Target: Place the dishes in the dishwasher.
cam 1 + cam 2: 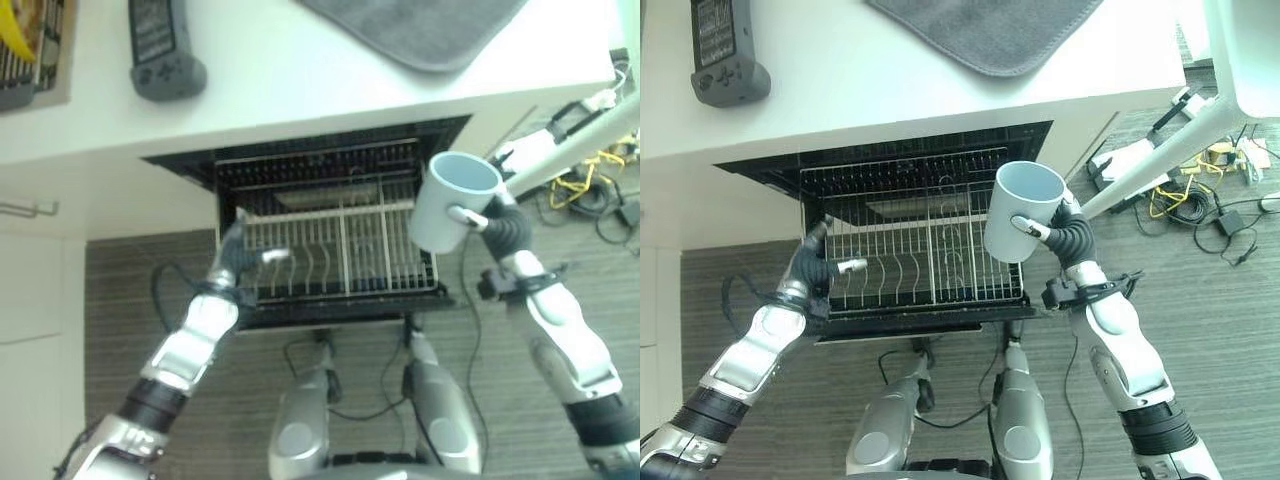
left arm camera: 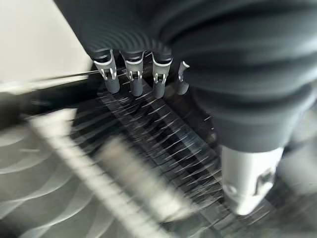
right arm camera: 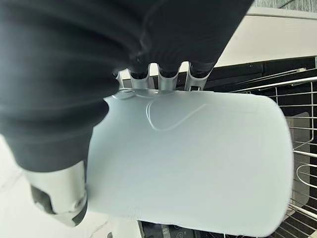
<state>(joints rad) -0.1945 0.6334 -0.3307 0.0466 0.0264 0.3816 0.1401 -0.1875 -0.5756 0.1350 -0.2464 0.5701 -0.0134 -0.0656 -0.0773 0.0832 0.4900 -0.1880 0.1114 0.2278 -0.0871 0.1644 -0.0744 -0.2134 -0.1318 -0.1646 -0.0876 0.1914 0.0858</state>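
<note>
Right hand has its fingers wrapped round a pale blue mug, holding it upright above the right side of the pulled-out dishwasher rack. Left hand is at the rack's left front corner w/ fingers open, not gripping the wire.

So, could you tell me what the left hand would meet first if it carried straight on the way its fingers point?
Most likely the wire rack of the open dishwasher: the left hand sits at the rack's front left corner, fingers pointing across its tines. Depth is unclear.
</note>
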